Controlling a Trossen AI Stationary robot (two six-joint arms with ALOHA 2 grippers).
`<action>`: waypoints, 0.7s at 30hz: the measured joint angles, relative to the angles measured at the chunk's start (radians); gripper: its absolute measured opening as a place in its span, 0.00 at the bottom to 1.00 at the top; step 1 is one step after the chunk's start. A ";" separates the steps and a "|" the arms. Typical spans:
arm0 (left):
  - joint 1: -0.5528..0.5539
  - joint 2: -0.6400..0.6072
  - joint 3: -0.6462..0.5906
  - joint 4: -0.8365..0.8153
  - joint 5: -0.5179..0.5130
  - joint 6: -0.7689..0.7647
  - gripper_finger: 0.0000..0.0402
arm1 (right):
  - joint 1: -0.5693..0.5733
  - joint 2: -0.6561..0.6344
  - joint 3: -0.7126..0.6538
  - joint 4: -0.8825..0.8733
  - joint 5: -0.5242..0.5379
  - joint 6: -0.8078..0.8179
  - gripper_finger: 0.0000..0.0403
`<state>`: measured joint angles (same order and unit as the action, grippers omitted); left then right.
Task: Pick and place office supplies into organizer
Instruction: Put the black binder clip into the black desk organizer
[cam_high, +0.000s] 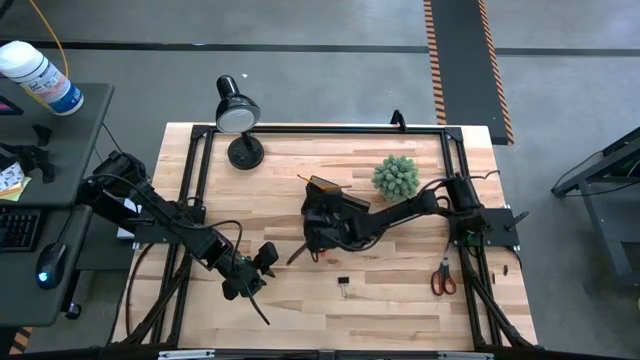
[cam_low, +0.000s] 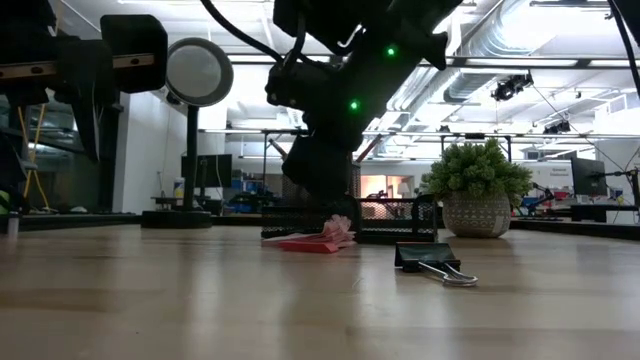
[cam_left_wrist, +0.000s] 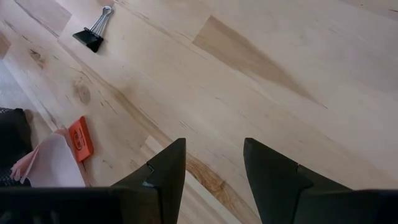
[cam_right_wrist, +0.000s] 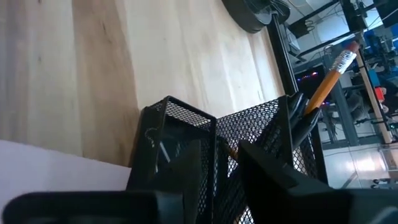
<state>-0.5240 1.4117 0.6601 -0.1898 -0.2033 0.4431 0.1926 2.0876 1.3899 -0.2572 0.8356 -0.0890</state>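
Note:
The black mesh organizer (cam_high: 325, 195) (cam_right_wrist: 180, 124) stands mid-table, with an orange pencil (cam_right_wrist: 329, 71) and dark pens (cam_right_wrist: 301, 115) upright in its taller section. My right gripper (cam_high: 312, 240) (cam_right_wrist: 227, 171) hovers over its low front compartment, open, with nothing seen between the fingers. A pink sticky-note pad (cam_low: 322, 238) (cam_left_wrist: 53, 165) lies on the table by the organizer's near side. Nearer lies a black binder clip (cam_high: 343, 287) (cam_left_wrist: 93, 31). Red-handled scissors (cam_high: 443, 278) lie flat at the right. My left gripper (cam_high: 262, 262) (cam_left_wrist: 214, 162) hangs open over bare wood at the near left.
A green spiky plant (cam_high: 396, 176) in a pot stands right of the organizer. A black desk lamp (cam_high: 238, 118) stands at the far left. A black frame (cam_high: 195, 170) runs along the table's edges. Bare wood lies along the near side around the clip.

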 joint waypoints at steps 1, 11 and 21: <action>0.000 0.000 0.000 0.000 0.000 0.000 0.37 | 0.005 0.000 0.004 -0.009 -0.001 -0.005 0.26; 0.000 0.000 0.000 0.000 0.000 -0.001 0.37 | 0.098 0.003 0.235 -0.369 -0.097 0.032 0.23; 0.000 0.000 0.000 -0.002 0.000 -0.003 0.37 | 0.215 0.001 0.466 -0.803 -0.552 0.544 0.21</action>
<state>-0.5240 1.4117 0.6601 -0.1917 -0.2031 0.4400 0.4075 2.0885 1.8554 -1.0606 0.2840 0.4551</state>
